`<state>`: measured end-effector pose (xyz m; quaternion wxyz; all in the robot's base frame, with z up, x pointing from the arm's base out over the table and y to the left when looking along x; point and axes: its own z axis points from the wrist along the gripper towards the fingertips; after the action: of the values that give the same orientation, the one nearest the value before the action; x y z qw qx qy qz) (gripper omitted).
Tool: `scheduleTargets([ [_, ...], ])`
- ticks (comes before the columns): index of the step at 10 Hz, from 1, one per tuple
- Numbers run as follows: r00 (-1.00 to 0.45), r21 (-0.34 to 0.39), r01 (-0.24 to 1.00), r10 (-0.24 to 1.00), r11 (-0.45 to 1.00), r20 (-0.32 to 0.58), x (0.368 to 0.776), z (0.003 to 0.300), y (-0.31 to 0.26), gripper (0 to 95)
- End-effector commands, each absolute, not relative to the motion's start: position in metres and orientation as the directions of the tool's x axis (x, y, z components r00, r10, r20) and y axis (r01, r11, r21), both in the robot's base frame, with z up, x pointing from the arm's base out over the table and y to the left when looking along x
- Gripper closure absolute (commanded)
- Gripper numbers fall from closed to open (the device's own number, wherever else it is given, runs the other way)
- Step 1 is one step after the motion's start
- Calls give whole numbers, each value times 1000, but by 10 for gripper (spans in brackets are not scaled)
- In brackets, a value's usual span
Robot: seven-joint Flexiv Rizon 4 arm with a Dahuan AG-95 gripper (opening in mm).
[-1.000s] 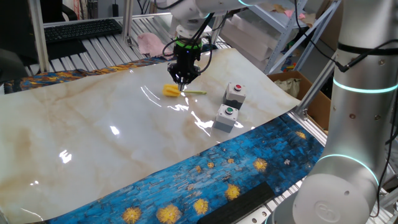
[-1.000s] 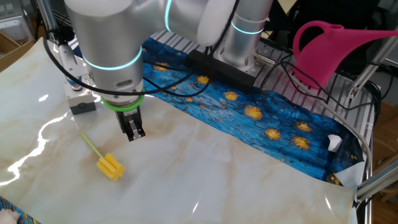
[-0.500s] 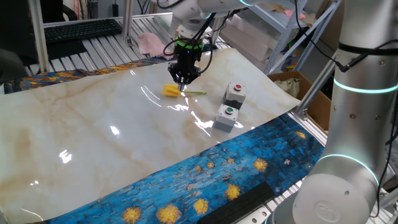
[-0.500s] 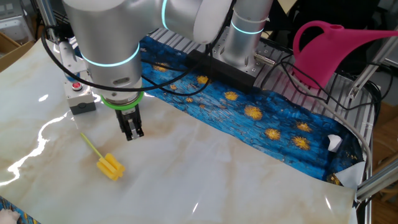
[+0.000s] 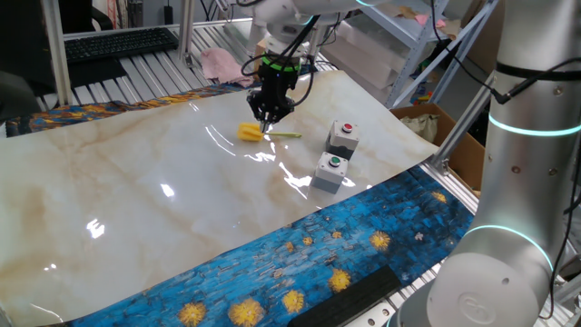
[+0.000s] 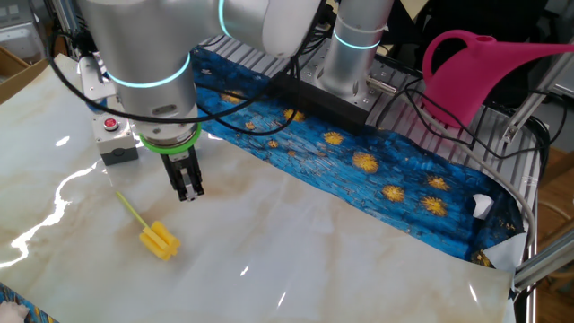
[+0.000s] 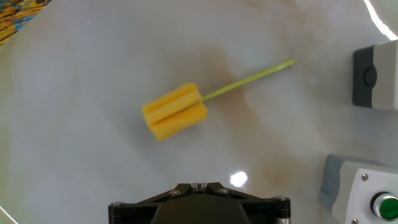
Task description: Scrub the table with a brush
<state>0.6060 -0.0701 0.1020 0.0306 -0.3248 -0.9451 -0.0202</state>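
The brush (image 5: 250,133) lies flat on the cream marble table (image 5: 136,209), its yellow head toward the left and its thin yellow-green handle pointing right. The other fixed view shows the brush (image 6: 159,240) with its stick running up-left. In the hand view the brush (image 7: 176,112) lies a little ahead of the hand, nothing touching it. My gripper (image 5: 266,117) hangs above the table just in front of the brush, fingers together and empty. From the other side the gripper (image 6: 189,192) hovers up and right of the brush head. In the hand view the gripper (image 7: 199,186) is shut.
Two grey button boxes stand right of the brush: one with a red button (image 5: 342,138), one with a green button (image 5: 330,172). A blue cloth with yellow swirls (image 5: 300,263) borders the table's near edge. A pink watering can (image 6: 484,67) sits beyond the far side.
The gripper has hardly moved, staying shut. The brush has not moved.
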Motion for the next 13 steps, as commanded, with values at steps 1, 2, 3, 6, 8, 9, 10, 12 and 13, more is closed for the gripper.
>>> scheduleTargets([
  [1, -760, -1, 648, 646, 762, 77, 606, 102, -70, 950],
  [2, -742, -8, 667, 666, 745, 72, 606, 102, -70, 950],
  [3, -710, -23, 702, 702, 712, 60, 606, 102, -70, 950],
  [6, -623, -38, 780, 780, 625, 59, 608, 99, -72, 950],
  [8, -564, -46, 824, 825, 565, 35, 617, 90, -73, 950],
  [9, -547, -49, 836, 837, 547, 26, 621, 88, -73, 950],
  [10, -527, -51, 848, 850, 527, 24, 627, 86, -75, 950],
  [12, -507, -49, 860, 862, 508, 28, 636, 83, -82, 950],
  [13, -487, -46, 871, 872, 489, 34, 641, 81, -86, 950],
])
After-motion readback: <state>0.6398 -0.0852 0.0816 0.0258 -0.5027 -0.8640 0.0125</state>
